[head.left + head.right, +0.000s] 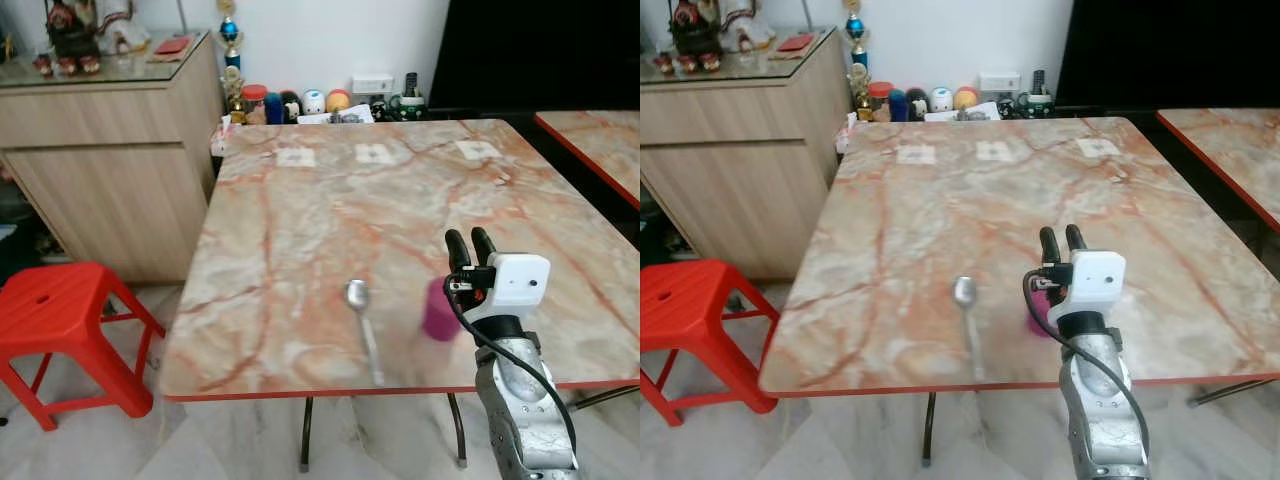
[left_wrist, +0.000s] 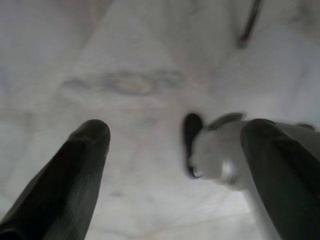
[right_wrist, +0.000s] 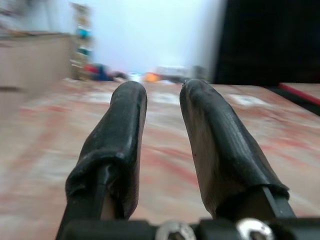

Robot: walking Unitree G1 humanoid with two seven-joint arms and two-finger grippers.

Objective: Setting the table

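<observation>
A metal spoon (image 1: 362, 320) lies on the marble table (image 1: 300, 210) near its front edge, bowl pointing away from me. To its right stands a small magenta cup (image 1: 438, 310), blurred and partly hidden behind my right arm. My right gripper (image 1: 470, 243) is raised above the table just right of the cup, clear of it. Its two black fingers (image 3: 125, 125) are nearly together with only a thin gap, and nothing is between them. My left gripper (image 2: 176, 131) hangs over the pale floor, its fingers wide apart and empty.
Three white labels (image 1: 375, 153) lie along the table's far side. Behind it are jars and small toys (image 1: 300, 103) against the wall. A wooden cabinet (image 1: 100, 150) and a red stool (image 1: 60, 310) stand to the left. A second table (image 1: 600, 140) is at the right.
</observation>
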